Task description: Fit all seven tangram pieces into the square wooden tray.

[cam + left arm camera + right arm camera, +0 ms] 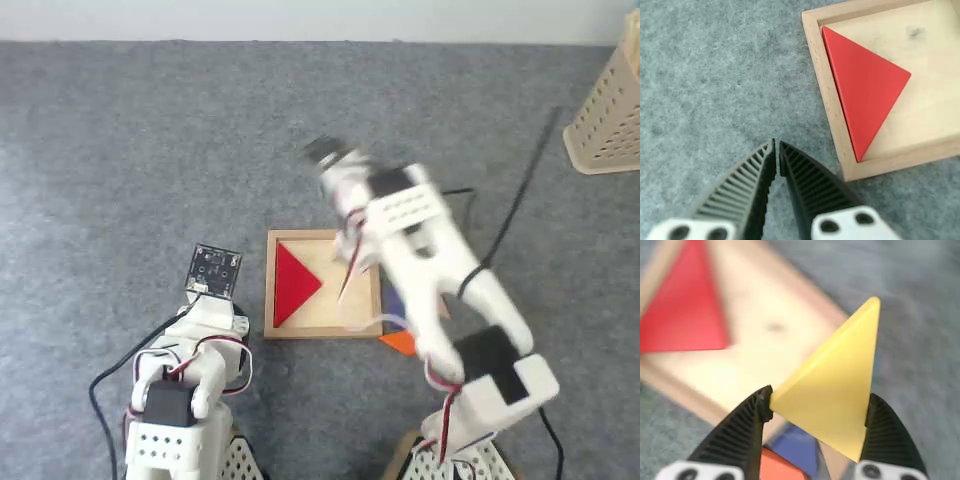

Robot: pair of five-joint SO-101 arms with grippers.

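My right gripper (820, 400) clamping a smooth yellow triangular piece (840, 385) over the square wooden tray (822, 95), flat red triangle (865, 85) against its left wall, open floor beside, my left gripper (776, 150) closed, empty, over grey felt (705, 75)

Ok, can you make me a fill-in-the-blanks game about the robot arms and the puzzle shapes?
1. The triangle lying in the wooden tray is ____.
2. The right gripper is shut on a ____ piece.
3. The left gripper is shut and holds ____.
Missing words: red, yellow, nothing.
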